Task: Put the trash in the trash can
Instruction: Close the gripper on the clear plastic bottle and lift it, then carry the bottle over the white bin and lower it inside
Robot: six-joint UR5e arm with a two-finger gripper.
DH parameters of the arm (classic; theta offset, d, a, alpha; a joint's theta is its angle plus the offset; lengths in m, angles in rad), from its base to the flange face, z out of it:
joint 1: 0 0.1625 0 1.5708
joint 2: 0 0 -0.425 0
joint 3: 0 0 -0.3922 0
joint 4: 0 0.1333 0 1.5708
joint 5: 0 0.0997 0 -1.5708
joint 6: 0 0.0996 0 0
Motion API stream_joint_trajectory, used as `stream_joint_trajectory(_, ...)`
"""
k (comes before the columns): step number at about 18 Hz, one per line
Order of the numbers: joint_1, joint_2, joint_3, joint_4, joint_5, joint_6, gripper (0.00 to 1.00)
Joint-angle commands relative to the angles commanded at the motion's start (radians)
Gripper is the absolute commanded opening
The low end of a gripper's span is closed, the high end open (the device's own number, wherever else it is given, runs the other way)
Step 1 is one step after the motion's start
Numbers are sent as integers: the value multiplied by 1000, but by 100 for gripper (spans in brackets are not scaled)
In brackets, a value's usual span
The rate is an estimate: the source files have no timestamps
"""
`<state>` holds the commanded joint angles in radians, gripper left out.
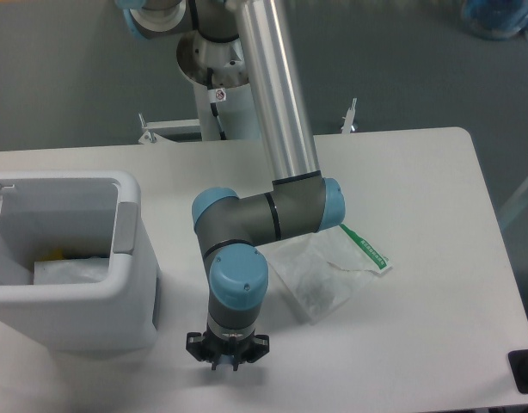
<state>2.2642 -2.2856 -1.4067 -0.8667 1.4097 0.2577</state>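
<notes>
1 arm, 1 end effector (227, 354), pointed straight down at the near edge of the white bench (436, 215); fingers visible below the wrist, partly closed, and nothing seen held. Crinkled clear plastic bag (326, 268) with green-striped edge lying flat on the bench, up and to the right of the end effector, near but not touching, partly tucked under the grey forearm link. Long axis of the bag running diagonally, from its lower-left corner closest to the end effector toward the green strip at the far upper right. Judged bearing for the coming move: back from the bench edge and rightward, with finger line best set across that diagonal. White trash can (131, 258) standing to the left of the end effector and slightly farther back, just beside the arm's elbow, lid hinge piece grey on its right rim. Inside the can: a pale liner or wrapper at the bottom and a small patch of yellow, both too indistinct to name. No crushed bottle visible on the bench; possibly already in the can, though not confirmable. Judged progress: 2 items, the pale-blue object at the fingers and the bag, left to collect and carry leftward over the rim.
</notes>
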Motion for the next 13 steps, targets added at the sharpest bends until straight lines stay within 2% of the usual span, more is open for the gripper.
stream_joint_trajectory(6, 11, 24, 21, 0, -2, 2, 34)
stream_joint_trajectory(9, 38, 66, 51, 2, -6, 9, 34)
stream_joint_trajectory(13, 77, 144, 138, 37, -35, 18, 34)
